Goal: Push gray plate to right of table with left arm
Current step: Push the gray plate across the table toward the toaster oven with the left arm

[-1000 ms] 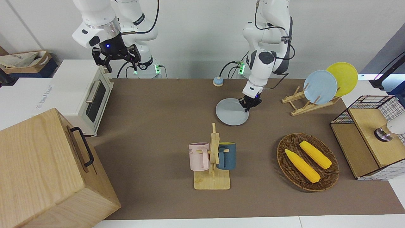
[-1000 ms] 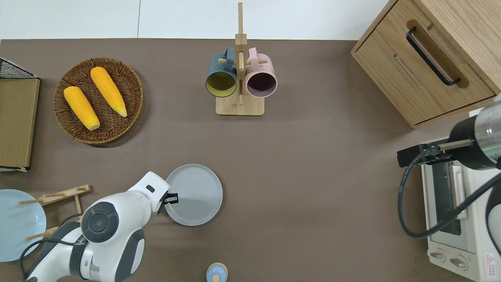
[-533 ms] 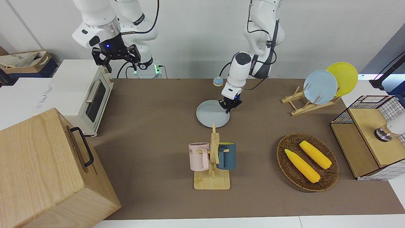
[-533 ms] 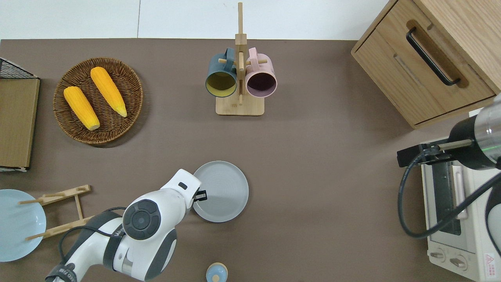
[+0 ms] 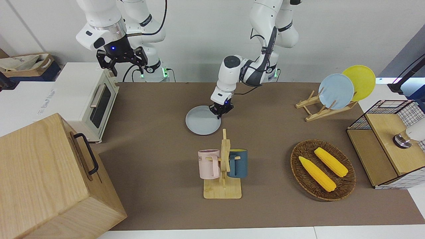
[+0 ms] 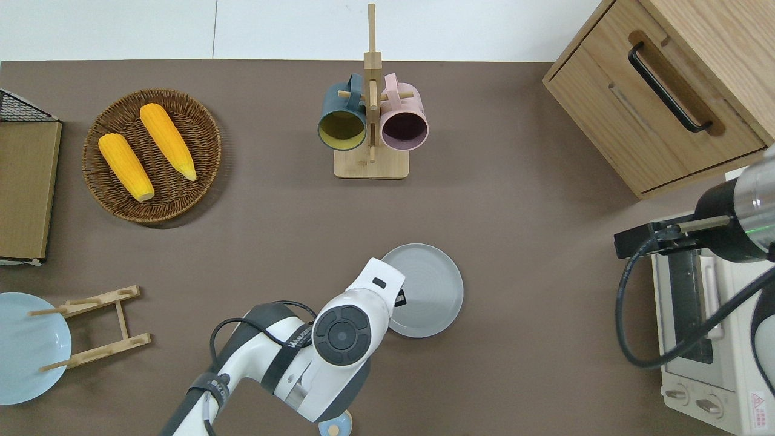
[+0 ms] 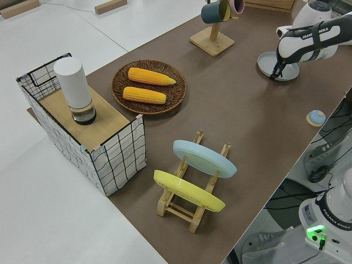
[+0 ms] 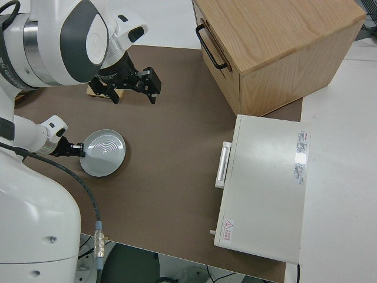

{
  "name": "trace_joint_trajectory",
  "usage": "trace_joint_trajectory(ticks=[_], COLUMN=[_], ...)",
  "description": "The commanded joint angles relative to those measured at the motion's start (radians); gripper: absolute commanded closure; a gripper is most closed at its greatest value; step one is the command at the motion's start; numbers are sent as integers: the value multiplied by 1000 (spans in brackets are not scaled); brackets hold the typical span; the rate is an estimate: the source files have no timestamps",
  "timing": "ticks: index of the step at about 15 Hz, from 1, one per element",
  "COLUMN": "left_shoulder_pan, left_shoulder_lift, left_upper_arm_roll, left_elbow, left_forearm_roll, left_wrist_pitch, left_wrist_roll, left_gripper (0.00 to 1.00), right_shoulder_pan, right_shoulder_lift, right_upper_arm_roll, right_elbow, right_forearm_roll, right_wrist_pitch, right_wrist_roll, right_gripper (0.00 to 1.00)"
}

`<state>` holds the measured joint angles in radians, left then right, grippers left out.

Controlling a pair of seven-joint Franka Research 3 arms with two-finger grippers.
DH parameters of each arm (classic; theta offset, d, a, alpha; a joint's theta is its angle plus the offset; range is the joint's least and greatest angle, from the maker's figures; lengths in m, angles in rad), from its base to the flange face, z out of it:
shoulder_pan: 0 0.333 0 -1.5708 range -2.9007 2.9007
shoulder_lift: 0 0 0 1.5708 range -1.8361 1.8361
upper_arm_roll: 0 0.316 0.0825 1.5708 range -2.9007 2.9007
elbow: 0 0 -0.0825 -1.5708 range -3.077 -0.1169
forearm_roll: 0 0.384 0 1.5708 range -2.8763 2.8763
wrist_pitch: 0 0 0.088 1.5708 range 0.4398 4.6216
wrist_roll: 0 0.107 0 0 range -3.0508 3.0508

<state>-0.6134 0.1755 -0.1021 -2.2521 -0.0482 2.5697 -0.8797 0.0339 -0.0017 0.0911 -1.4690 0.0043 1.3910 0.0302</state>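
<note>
Brown table (image 5: pixel 159 109) | gray plate (image 6: pixel 427 290) shoved since a second ago, now nearer robots than mug rack (image 6: pixel 370 121) | left pincer (image 5: pixel 221 113) at rim, fingers unclear | push partly done

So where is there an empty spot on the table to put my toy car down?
The widest bare patch of the table lies between the gray plate, the mug rack, the wooden cabinet and the toaster oven. Another lies between the corn basket and the mug rack. It is crowded where the left hand meets the plate.

Gray plate (image 6: pixel 430 290) on brown table (image 6: pixel 521 254)
</note>
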Motion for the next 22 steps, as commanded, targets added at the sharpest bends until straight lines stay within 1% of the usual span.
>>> trace_joint_trajectory(ticks=[1,5,9,14,16,17,18,19,21,22], left_shoulder_pan=[-74,-126,-169,-215,-216,-218,-217,-216,-212,-207], left_shoulder_lift=[126,203,249,263,265,265,263,263,259,257], left_upper_arm_roll=[4,4,4,4,4,2,4,4,5,5], left_elbow=[167,275,347,377,394,396,396,396,401,404], left_forearm_roll=[27,27,27,24,24,24,24,24,25,27], left_wrist_pitch=[-89,-103,-108,-109,-109,-109,-109,-109,-111,-114], left_wrist_roll=[-103,-157,-205,-232,-234,-234,-234,-234,-231,-228], left_gripper=[1000,1000,1000,1000,992,955,886,757,579,402], right_shoulder_pan=[-11,-11,-11,-11,-11,-11,-11,-11,-11,-11], right_shoulder_lift=[-8,-8,-8,-8,-8,-8,-8,-8,-8,-8], right_upper_arm_roll=[6,6,6,4,6,6,6,6,6,4], right_elbow=[1,-1,1,1,-1,-1,-1,-1,-1,1], right_forearm_roll=[8,8,8,8,10,8,8,8,8,8], right_wrist_pitch=[-12,-12,-12,-12,-12,-12,-12,-12,-12,-12], right_wrist_roll=[-3,-3,-3,-3,-3,-3,-3,-3,-3,-3], right_gripper=[17,17,17,17,17,17,17,17,17,17])
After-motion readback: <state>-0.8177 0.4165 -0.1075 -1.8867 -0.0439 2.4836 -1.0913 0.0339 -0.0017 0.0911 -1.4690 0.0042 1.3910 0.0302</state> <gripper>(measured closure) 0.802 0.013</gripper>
